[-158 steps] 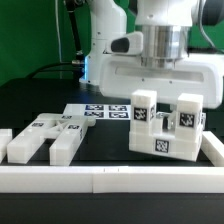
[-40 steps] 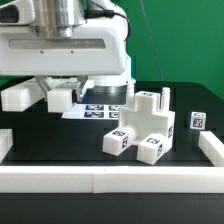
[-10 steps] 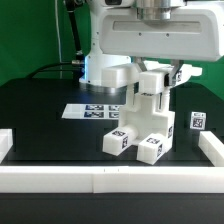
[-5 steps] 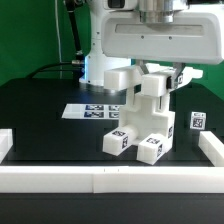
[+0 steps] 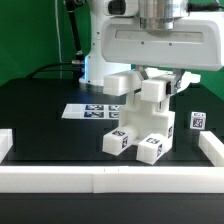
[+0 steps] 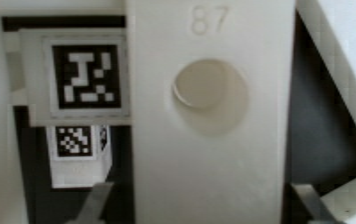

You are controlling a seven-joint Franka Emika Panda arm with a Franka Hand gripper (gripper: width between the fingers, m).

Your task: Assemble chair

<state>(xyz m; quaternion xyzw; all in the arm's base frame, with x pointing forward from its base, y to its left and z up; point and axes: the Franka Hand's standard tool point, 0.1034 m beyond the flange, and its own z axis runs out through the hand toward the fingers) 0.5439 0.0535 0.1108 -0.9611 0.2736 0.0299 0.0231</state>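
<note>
Gripper (image 5: 160, 82) hangs vertical, pinching a white bar (image 5: 125, 82) above the chair (image 5: 145, 135)

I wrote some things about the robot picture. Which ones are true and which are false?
1. The gripper is shut on a white piece. True.
2. The table is yellow. False: it is black.
3. The half-built chair has black-and-white stickers on it. True.
4. The wall behind is red. False: it is green.
5. The marker board stands upright. False: it lies flat on the table.
</note>
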